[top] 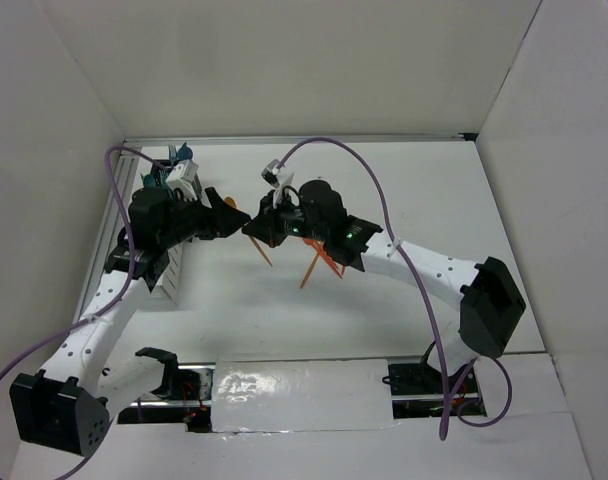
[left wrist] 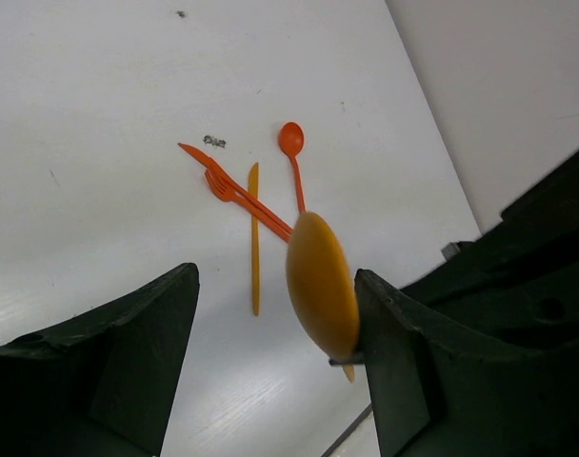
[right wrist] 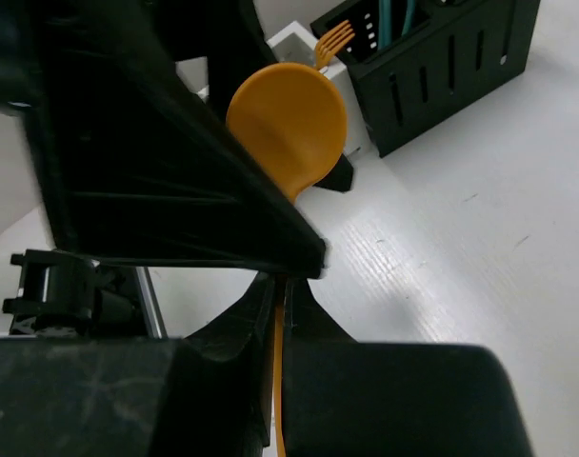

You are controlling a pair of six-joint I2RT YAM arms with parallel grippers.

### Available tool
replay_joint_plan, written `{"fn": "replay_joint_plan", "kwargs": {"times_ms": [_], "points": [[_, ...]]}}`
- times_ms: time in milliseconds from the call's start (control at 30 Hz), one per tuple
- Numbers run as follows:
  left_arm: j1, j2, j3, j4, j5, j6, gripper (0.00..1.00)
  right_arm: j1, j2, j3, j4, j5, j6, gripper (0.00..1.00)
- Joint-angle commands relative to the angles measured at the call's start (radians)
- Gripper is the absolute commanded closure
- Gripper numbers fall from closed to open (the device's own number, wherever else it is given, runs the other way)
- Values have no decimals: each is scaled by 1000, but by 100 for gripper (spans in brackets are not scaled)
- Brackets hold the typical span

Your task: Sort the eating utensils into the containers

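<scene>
A yellow-orange spoon (right wrist: pixel 288 124) is held by its handle in my right gripper (right wrist: pixel 282 303), which is shut on it. The spoon's bowl (left wrist: pixel 321 284) hangs between the fingers of my left gripper (left wrist: pixel 275 319), which is open; the bowl rests against one finger (left wrist: pixel 404 352), with a wide gap to the other. The two grippers meet above the table, left (top: pixel 234 216) and right (top: pixel 256 229). Several orange utensils (left wrist: pixel 254 233) lie on the table below. The black mesh container (right wrist: pixel 442 57) holds teal utensils; a white container (right wrist: pixel 294 40) holds an orange fork (right wrist: pixel 335 38).
The containers (top: pixel 172 185) stand in a row along the left side by a metal rail (top: pixel 119 215). Loose orange utensils (top: pixel 319 262) lie under the right arm. White walls enclose the table on three sides. A purple cable (top: pixel 384 215) loops over the right arm.
</scene>
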Motion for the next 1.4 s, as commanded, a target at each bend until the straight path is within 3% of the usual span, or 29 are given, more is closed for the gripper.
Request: {"fn": "replay_joint_plan", "kwargs": {"times_ms": [0, 100, 367, 500, 567, 600, 633, 667, 767, 800, 833, 967, 1000, 1067, 1200, 1367], "points": [[-22, 12, 46, 48, -68, -10, 22, 25, 7, 59, 86, 33, 3, 100], [-38, 14, 37, 82, -87, -22, 28, 45, 16, 59, 95, 44, 7, 100], [-62, 9, 42, 117, -76, -13, 74, 59, 58, 88, 95, 82, 17, 100], [-67, 30, 66, 97, -94, 1, 90, 52, 76, 136, 52, 79, 20, 95], [-59, 24, 77, 62, -145, 27, 92, 49, 72, 163, -7, 50, 14, 85], [-47, 20, 87, 39, -162, 39, 93, 31, 59, 172, -23, 38, 7, 71], [-25, 21, 101, 19, -183, 57, 93, 23, 26, 182, -40, 37, 0, 64], [2, 1, 117, -4, -186, 64, 93, -4, 10, 182, -74, 37, -4, 44], [111, -26, 137, -31, -218, 100, 93, -67, -69, 194, -132, 62, -13, 19], [152, -43, 169, -75, -228, 113, 92, -87, -86, 194, -178, 92, -24, 6], [198, -46, 186, -96, -232, 149, 92, -146, -118, 194, -198, 112, -38, 0], [385, -45, 255, -203, -373, 228, 91, -277, -181, 113, -223, 226, -30, 0], [380, -46, 249, -199, -384, 248, 90, -308, -186, 70, -223, 235, -24, 0], [464, -46, 229, -154, -403, 307, 89, -388, -195, 30, -223, 244, -3, 0], [530, -26, 174, -68, -458, 357, 88, -478, -189, -63, -223, 245, 10, 0], [585, 1, 109, 77, -378, 325, 88, -498, -174, -189, -143, 217, -38, 0]]}}
